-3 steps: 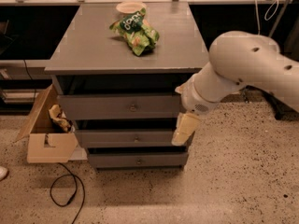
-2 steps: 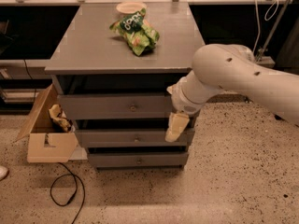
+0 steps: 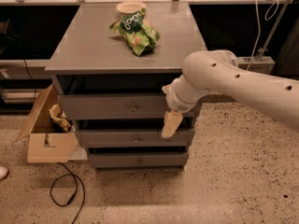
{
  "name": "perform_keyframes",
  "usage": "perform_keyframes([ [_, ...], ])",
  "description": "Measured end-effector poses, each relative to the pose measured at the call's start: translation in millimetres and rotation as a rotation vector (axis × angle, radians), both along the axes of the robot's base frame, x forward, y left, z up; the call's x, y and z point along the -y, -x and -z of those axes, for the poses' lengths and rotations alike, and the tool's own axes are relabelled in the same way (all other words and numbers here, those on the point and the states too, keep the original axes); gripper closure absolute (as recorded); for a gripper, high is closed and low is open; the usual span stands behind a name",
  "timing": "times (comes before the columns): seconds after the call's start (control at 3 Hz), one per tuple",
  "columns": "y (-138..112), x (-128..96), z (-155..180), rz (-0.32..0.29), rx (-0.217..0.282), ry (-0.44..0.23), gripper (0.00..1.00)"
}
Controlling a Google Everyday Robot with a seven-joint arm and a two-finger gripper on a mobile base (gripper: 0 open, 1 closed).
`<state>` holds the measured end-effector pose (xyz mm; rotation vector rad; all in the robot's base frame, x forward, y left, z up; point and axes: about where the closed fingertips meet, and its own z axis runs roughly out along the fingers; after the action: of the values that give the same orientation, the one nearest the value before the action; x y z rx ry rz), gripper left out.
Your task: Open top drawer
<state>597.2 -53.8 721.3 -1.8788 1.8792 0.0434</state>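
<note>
Item: top drawer [image 3: 103,107], the uppermost front of the grey desk [image 3: 88,50] — shut flush, with its small round knob [image 3: 133,108] at centre, untouched. Item: hand [image 3: 169,129], pale and hanging downward from the white arm [image 3: 233,83], right of the knob and slightly below it, over the right end of the top drawer's front and the gap above the middle drawer [image 3: 117,138]. The hand is fully opened. Change noted: over the last second the hand has slid leftward along the desk front, closing on the knob from the right but not yet reaching it. Judgement — the approach is under way, with more leftward travel and a small rise needed before any grasp and pull. Also entered: green snack bag [image 3: 138,32] and pale bowl [image 3: 131,6], both above the knob on the desk top; cardboard box [image 3: 46,146], left of the knob on the floor.
</note>
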Motion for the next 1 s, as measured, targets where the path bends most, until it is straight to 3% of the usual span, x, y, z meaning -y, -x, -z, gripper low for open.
perform_keyframes([
  [0.33,-3,0,4,0.002,-0.003,0.026,0.0],
  [0.67,-27,2,16,-0.005,0.016,0.1,0.0],
  [1.0,-67,5,32,-0.034,0.069,0.215,0.0],
])
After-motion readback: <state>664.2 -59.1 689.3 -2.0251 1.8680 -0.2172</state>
